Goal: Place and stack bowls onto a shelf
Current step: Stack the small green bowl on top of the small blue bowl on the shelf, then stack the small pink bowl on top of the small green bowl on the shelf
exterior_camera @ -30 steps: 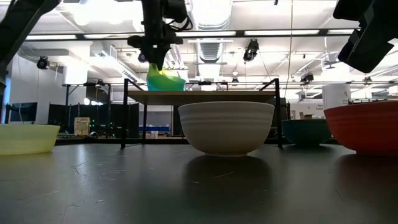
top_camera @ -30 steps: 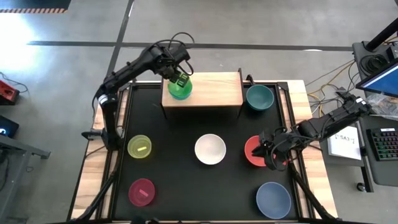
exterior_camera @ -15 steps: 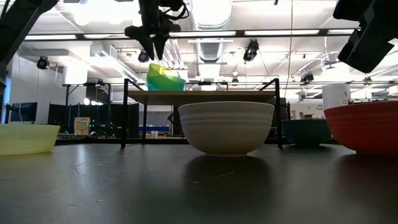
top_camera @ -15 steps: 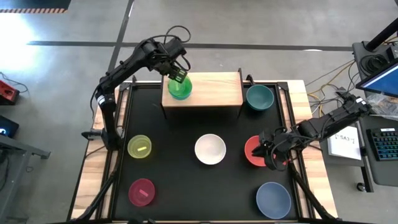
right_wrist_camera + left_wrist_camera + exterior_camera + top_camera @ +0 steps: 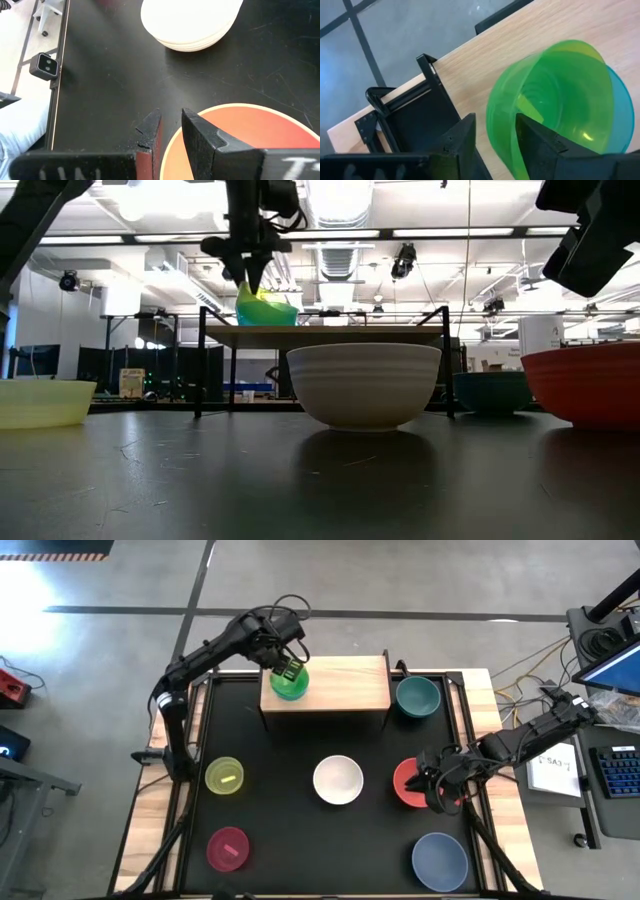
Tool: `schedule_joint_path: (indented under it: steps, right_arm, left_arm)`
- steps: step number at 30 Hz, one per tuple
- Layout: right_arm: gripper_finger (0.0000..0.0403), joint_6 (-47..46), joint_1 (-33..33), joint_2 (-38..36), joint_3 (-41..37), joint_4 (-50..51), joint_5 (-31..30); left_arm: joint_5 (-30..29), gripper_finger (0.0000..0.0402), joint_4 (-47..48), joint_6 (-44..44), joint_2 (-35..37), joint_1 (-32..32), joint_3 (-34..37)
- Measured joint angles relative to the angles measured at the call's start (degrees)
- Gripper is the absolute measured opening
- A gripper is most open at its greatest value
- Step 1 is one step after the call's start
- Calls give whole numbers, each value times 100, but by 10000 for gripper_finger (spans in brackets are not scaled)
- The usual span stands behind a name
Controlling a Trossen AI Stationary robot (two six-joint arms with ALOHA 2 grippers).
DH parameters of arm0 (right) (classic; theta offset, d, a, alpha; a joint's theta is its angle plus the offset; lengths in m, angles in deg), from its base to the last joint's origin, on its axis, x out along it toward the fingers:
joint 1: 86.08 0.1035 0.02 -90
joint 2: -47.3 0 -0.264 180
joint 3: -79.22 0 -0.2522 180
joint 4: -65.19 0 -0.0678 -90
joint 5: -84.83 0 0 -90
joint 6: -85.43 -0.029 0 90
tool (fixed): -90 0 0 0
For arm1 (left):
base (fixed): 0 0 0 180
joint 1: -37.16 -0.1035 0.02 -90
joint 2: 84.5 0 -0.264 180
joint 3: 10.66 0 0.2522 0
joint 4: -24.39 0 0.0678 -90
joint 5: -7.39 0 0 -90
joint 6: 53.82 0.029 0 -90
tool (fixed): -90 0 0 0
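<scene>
My left gripper (image 5: 291, 668) (image 5: 495, 140) is open at the shelf's (image 5: 345, 685) left end. One finger stands inside and one outside the green bowl's (image 5: 555, 110) rim. The green bowl sits tilted inside a small blue bowl (image 5: 617, 120) on the board (image 5: 330, 332). My right gripper (image 5: 437, 790) (image 5: 172, 135) is partly open above the red bowl (image 5: 408, 782) on the table's right side. The white bowl (image 5: 338, 780) rests on its base mid-table. My left gripper comes at the green bowl's rim (image 5: 492, 120) slanting down from the far left; I cannot tell whether a finger touches it. My right gripper hovers over the red bowl's right rim (image 5: 167, 155) without gripping it. The bowl's base (image 5: 590, 420) stays on the table.
A teal bowl (image 5: 416, 697) stands right of the shelf. A yellow bowl (image 5: 224, 776) and a pink one (image 5: 228, 848) sit near the table's left edge, and a periwinkle bowl (image 5: 440, 860) at the near right corner. The shelf's middle and right parts are bare wood.
My left gripper rose off the green bowl toward the far edge, then came back down to the bowl's rim. The green bowl kept its tilted place in the blue one.
</scene>
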Motion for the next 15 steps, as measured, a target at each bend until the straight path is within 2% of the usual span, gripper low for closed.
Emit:
schedule_joint_path:
  steps: [6,15]
  right_arm:
    - [66,13,2,0,-2,0,-1]
    - [66,20,2,0,-4,0,-1]
  left_arm:
    - [-3,15,-29,10,0,0,-44]
    - [0,2,-30,33,2,0,-65]
